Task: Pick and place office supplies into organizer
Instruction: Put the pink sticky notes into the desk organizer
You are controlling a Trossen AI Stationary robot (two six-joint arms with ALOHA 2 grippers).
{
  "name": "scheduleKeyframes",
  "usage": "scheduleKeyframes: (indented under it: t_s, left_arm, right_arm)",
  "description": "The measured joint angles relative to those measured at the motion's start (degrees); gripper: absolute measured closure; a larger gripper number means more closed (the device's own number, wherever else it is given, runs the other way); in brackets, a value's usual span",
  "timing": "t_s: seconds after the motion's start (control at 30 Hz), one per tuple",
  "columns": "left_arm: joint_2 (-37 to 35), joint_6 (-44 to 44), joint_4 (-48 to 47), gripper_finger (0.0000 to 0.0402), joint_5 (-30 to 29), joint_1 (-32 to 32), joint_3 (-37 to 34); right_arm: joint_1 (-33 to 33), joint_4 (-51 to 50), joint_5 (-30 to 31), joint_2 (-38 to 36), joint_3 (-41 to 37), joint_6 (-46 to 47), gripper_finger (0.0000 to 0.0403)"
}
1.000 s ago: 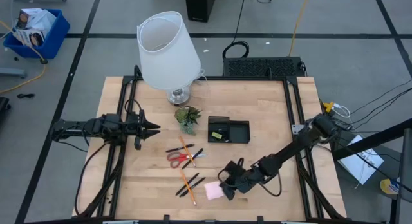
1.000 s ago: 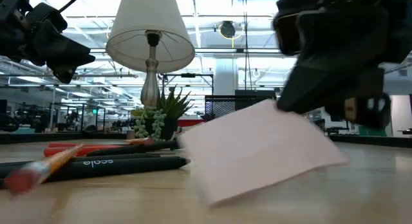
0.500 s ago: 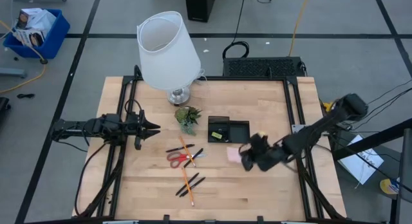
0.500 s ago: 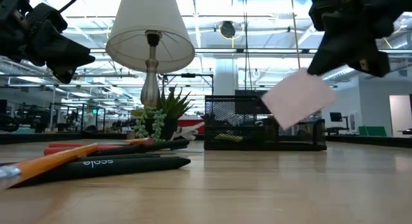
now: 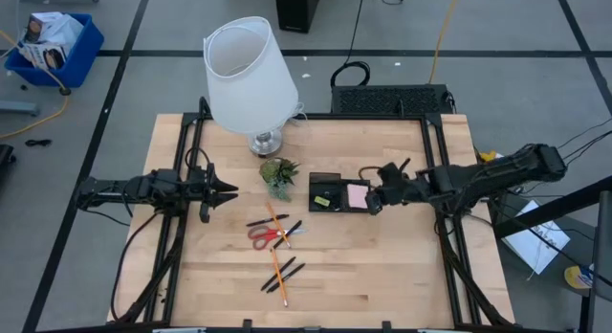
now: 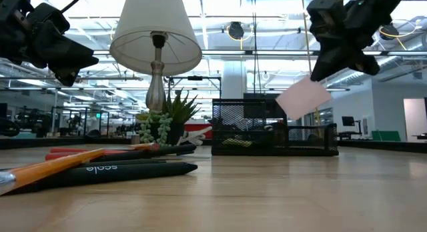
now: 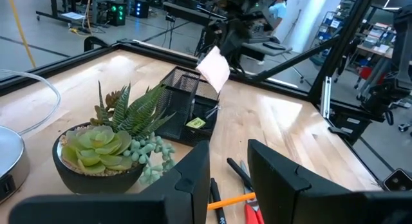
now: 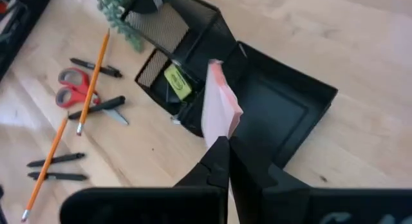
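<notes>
The right pincer [image 5: 371, 201] is pressed together on the pink sticky-note pad [image 5: 357, 195], pinching it by one edge so the pad hangs tilted in the air over the larger open compartment of the organizer [image 5: 354, 209]. In the right wrist view the pad [image 8: 221, 107] stands edge-on just ahead of the fingers [image 8: 219, 161], above the tray's bare floor. The right arm reaches in high and slanting down from the counter's right edge, stretched toward the middle. From counter height the pad [image 6: 303, 97] floats clear above the mesh wall of the organizer [image 6: 267, 134], not touching it.

The left pincer [image 5: 229, 190] hovers above the counter's left side, well apart from the supplies, its fingers [image 7: 281, 179] partly spread and holding nothing; its arm lies straight out from the left edge.

A small yellow-green piece [image 8: 177, 82] lies in the organizer's smaller compartment; what sits beside it is too dark to make out. On the counter [image 5: 402, 276] between the arms lie the red-handled scissors [image 5: 262, 234], black pens [image 5: 287, 233] and two orange pencils [image 5: 278, 274], near the small plant [image 5: 279, 174] and the lamp [image 5: 245, 73]. In the low view the near pens are cut off at the picture's edge.
</notes>
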Motion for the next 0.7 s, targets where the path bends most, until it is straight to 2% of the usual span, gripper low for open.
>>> scheduleKeyframes:
  t_s: [0.17, 0.4, 0.7]
  left_arm:
    - [0.0, 0.0, 0.0, 0.0293, 0.0, 0.0, 0.0]
    - [0.0, 0.0, 0.0, 0.0293, 0.0, 0.0, 0.0]
    - [0.0, 0.0, 0.0, 0.0293, 0.0, 0.0, 0.0]
  right_arm:
    - [-5.1, 2.9, -3.6, 0.5, 0.0, -4.8, 0.0403]
    - [-9.5, 3.6, -7.4, 3.5, 0.0, -6.9, 0.0403]
    - [-10.9, 6.5, -9.1, 10.1, 0.0, -9.7, 0.04]
